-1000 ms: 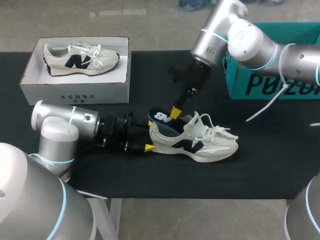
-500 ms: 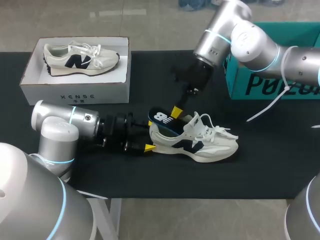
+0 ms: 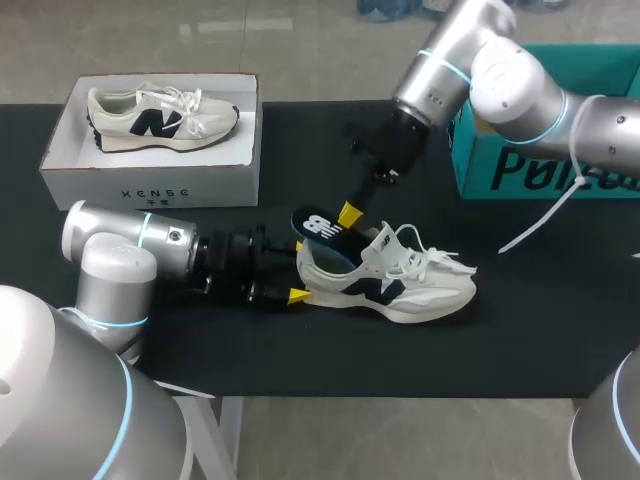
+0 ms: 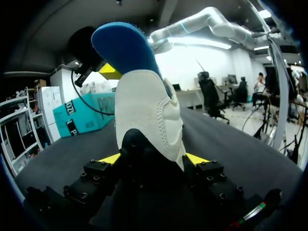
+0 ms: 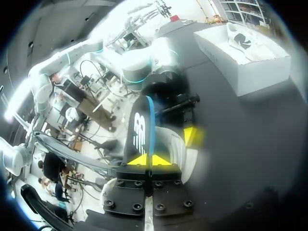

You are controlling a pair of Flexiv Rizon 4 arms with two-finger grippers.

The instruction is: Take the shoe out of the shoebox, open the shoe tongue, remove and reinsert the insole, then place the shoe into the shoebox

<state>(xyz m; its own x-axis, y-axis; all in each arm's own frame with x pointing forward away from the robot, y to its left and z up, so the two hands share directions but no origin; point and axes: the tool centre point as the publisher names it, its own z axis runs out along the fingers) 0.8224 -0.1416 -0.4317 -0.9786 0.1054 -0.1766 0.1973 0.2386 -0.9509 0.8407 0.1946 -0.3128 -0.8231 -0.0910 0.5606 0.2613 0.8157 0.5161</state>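
Observation:
A white sneaker with a dark logo point(image 3: 395, 287) lies on the black table, toe to the right. My left gripper point(image 3: 298, 272) grips its heel point(image 4: 149, 115) from both sides, a yellow tip pressed on each flank. A blue insole point(image 3: 318, 229) sticks up out of the shoe's opening. My right gripper point(image 3: 347, 215) is shut on the insole's upper end, above the heel. In the right wrist view the insole point(image 5: 139, 132) shows its dark logo side, standing between the tips of that gripper point(image 5: 149, 160). The white shoebox point(image 3: 150, 182) sits at the back left.
A second matching sneaker point(image 3: 160, 115) lies inside the shoebox. A teal box point(image 3: 520, 170) stands at the back right under my right arm. A white cable tie point(image 3: 535, 220) hangs from that arm over the table. Bare black mat lies right of the shoe.
My right gripper closed fully on the insole and lifted it up and back, drawing it further out of the shoe. The left gripper stayed put on the heel.

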